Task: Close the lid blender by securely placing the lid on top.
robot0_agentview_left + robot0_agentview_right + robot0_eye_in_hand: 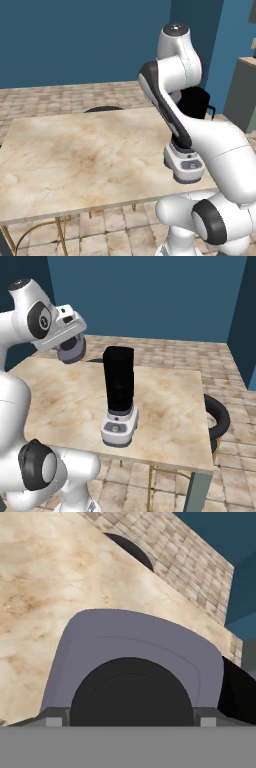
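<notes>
Above table [165, 406], tool [70, 351] holds lid [70, 349], left of blender [119, 396].

Even, bright rendered light; soft shadows, no glare; slightly coarse, pixelated edges.

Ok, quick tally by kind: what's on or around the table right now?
Blender: 1
Lid, held up in the gripper: 1
Table: 1
Black stools: 3
Total: 6

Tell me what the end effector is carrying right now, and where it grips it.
The end effector holds the lid in the air, gripped by its near edges beside the dark round centre.
</notes>
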Robot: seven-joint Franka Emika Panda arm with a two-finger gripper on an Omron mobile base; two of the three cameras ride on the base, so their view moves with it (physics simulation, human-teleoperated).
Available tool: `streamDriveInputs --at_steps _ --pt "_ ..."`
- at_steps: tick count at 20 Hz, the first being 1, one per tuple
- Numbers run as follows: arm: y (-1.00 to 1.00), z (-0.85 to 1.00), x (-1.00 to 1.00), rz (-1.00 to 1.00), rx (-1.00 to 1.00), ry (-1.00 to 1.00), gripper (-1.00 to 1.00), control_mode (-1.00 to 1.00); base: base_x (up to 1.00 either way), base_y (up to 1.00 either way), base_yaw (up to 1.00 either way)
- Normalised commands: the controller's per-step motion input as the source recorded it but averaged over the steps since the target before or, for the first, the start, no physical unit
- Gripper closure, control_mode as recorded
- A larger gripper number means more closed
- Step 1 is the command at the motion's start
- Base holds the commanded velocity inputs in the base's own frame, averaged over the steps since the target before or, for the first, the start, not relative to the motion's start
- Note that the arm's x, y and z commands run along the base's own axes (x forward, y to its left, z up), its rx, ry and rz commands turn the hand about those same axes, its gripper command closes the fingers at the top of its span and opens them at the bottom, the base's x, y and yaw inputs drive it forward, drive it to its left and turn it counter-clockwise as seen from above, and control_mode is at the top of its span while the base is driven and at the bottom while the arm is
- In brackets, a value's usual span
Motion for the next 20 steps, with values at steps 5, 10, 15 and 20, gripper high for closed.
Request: streamDriveInputs --at_steps 5,10,15,20 --pt "-0.49 0.3 0.0 0.02 0.0 -0.09 1.0 -1.0 0.0 0.0 0.0" --pt "-0.42 0.15 0.0 -0.01 0.0 -0.03 1.0 -1.0 0.0 0.0 0.0" --pt "-0.41 0.13 0.08 0.0 0.01 0.0 1.0 -1.0 0.0 0.0 0.0" --pt "-0.43 0.13 0.21 0.0 0.0 0.0 1.0 -1.0 0.0 0.0 0.0"
